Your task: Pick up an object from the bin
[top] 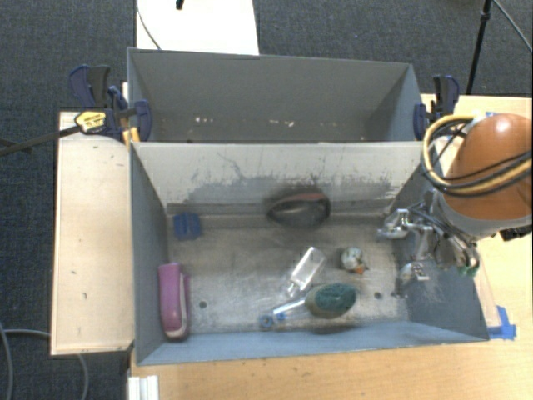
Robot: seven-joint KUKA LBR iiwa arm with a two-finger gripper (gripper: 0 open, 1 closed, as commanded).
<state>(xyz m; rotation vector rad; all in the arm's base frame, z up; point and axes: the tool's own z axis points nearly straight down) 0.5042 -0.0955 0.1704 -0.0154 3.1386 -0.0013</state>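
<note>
claw (396,257): low inside the bin, by the right-hand wall; its two metal fingers (414,272) stand apart with nothing between them.
arm: comes in over the right rim, with a rounded orange cover (493,167) and looped cables above the claw.
bin (275,169): grey metal with sloping walls and a scuffed floor; the things in it lie loose and spread out, not heaped.
under the claw: bare bin floor at the foot of the right wall.
nearest thing: a small round thing (353,259), pale with a touch of orange, on the floor just left of the claw and not touching it.
dark green oval thing (336,299): near the front wall, to the front and left of the claw.
clear plastic piece (306,267): tilted, in mid-floor, just behind the green oval.
blue-tipped clear piece (279,313): at the front wall, next to the green oval's left end.
dark rounded thing (298,209): at the foot of the back wall, near the middle.
small blue block (186,226): back left corner of the floor.
long pink thing (173,298): along the left wall, well apart from the claw.
</note>
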